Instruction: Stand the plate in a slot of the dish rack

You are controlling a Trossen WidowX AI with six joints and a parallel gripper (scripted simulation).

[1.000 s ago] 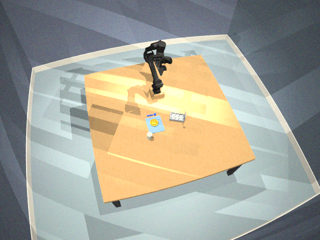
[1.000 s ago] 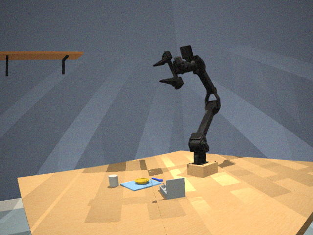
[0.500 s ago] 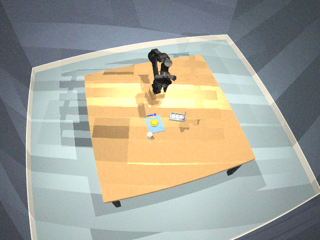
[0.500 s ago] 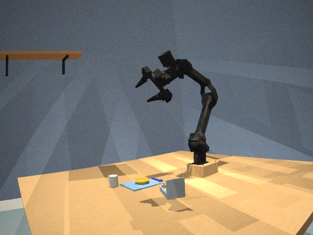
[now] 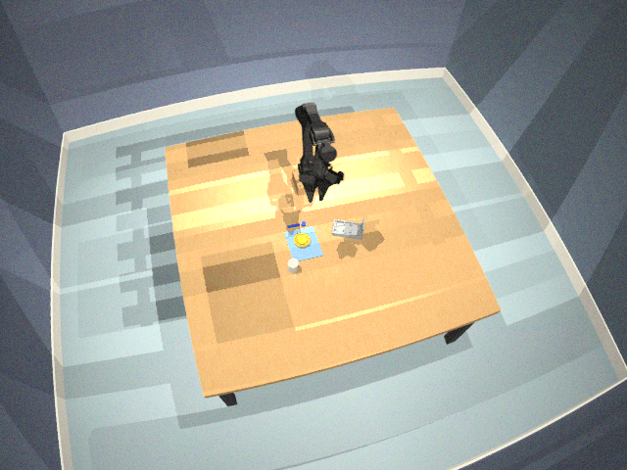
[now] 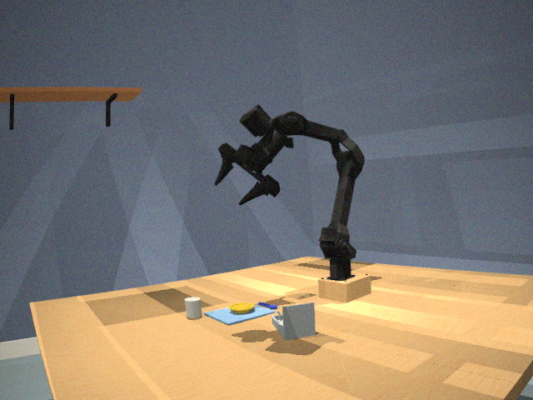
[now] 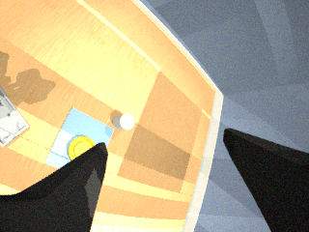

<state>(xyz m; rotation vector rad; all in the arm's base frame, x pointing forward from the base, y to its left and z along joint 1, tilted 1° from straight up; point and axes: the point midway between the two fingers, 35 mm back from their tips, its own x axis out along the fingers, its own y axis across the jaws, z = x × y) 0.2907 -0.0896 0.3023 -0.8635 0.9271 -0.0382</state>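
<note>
A yellow plate lies flat on a light blue mat. The grey dish rack stands on the table beside the mat, with a tall panel at one end; in the wrist view it is cut off at the left edge. Its slots are too small to make out clearly. My gripper is open and empty, high above the table. In the wrist view its left finger hides a little of the plate's edge.
A white cup stands just off one corner of the mat. A blue utensil lies beside the mat on the arm's side. A wooden shelf hangs on the wall.
</note>
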